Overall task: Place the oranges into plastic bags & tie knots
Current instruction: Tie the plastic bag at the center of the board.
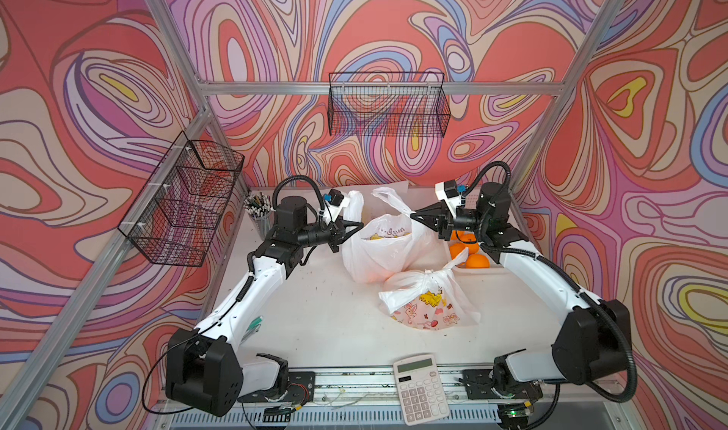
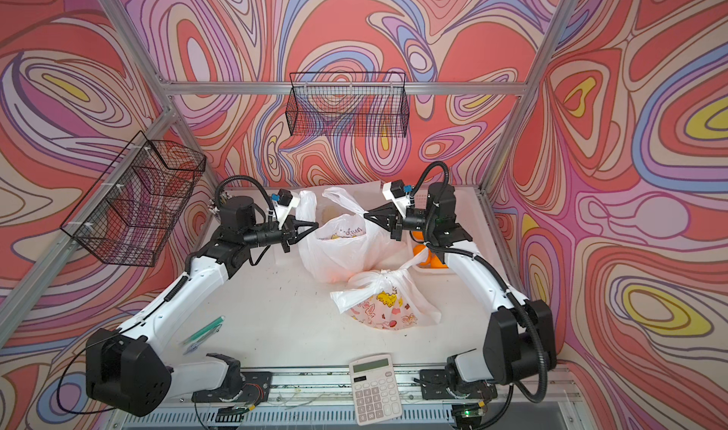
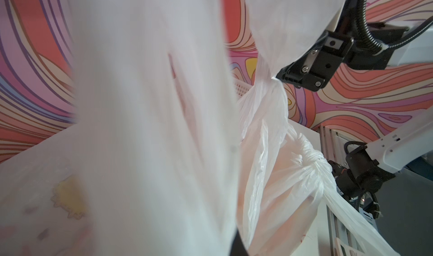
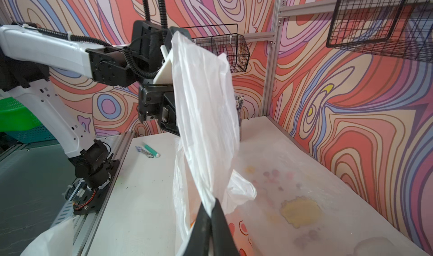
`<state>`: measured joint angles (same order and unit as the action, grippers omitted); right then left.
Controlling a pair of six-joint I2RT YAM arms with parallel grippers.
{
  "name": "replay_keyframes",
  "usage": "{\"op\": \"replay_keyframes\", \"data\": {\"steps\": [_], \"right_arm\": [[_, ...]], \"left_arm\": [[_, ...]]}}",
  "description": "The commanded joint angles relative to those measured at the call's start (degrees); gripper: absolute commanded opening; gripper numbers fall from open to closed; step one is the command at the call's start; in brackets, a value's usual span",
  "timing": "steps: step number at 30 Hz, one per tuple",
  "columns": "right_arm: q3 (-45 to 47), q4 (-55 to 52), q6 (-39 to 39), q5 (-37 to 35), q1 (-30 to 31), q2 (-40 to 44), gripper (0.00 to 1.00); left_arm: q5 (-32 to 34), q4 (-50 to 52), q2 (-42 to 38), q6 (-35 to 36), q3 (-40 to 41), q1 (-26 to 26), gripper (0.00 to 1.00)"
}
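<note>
Two plastic bags sit on the white surface (image 1: 311, 313) in both top views. The open bag (image 1: 380, 250) stands just toward 12 o'clock from the middle, its mouth gaping upward and an orange tint showing through its lower wall. Its left handle (image 1: 355, 207) rises at 10 o'clock of the mouth and its right handle (image 1: 394, 201) stretches toward 1 o'clock.

The left tool (image 1: 360, 224) reaches in from 9 o'clock, its jaws pressed together on the left handle. The right tool (image 1: 413, 213) comes in from 3 o'clock, and its jaws pinch the right handle. In the right wrist view its black fingers (image 4: 203, 222) are clamped on the gathered strip of plastic.

At 5 o'clock of the open bag, and touching it, lies the tied bag (image 1: 429, 310), printed with bunnies and a yellow bubble. It is closed by a knot (image 1: 427, 276) with ear-like ends.

Loose oranges (image 1: 468, 252) lie at 3 o'clock of the open bag, partly hidden behind the right arm.

A calculator (image 1: 420, 388) rests on the front edge at 6 o'clock. A pen cup (image 1: 260, 215) stands in the corner at 10 o'clock, and a green pen (image 2: 205, 329) lies beside the left arm at 8 o'clock.
</note>
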<state>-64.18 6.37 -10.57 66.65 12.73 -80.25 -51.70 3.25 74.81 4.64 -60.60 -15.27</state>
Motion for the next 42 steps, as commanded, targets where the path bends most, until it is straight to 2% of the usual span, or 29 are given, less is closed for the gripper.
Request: {"op": "replay_keyframes", "data": {"steps": [1, 7, 12, 20, 24, 32, 42], "right_arm": [[1.3, -10.5, -8.7, 3.7, 0.0, 2.3, 0.0], [2.1, -20.3, -15.0, 7.4, 0.4, 3.9, 0.0], [3.2, -21.6, -16.7, 8.3, 1.6, 3.2, 0.0], [0.8, -23.1, -18.3, 8.8, 3.4, -1.5, 0.0], [-1.1, -25.7, -20.5, 7.6, 3.4, -3.5, 0.0], [-1.5, -22.0, -17.5, 8.3, 3.4, -5.4, 0.0], [-3.1, -22.1, -16.6, 7.5, 4.8, -8.5, 0.0]], "left_arm": [[-4.5, 11.3, 1.4, 7.6, -2.7, 0.2, 0.0], [-8.9, 15.2, 2.7, 11.1, -4.5, -1.0, 0.0], [-9.1, 17.0, 4.8, 13.2, -6.5, -3.2, 0.0], [-10.6, 15.0, 7.3, 13.3, -8.0, -6.5, 0.24], [-11.7, 12.3, 6.5, 11.8, -6.3, -6.7, 0.32], [-12.6, 10.0, 6.6, 12.1, -5.9, -7.9, 0.49], [-13.3, 5.1, 7.5, 9.2, -6.2, -9.2, 0.53]]}}
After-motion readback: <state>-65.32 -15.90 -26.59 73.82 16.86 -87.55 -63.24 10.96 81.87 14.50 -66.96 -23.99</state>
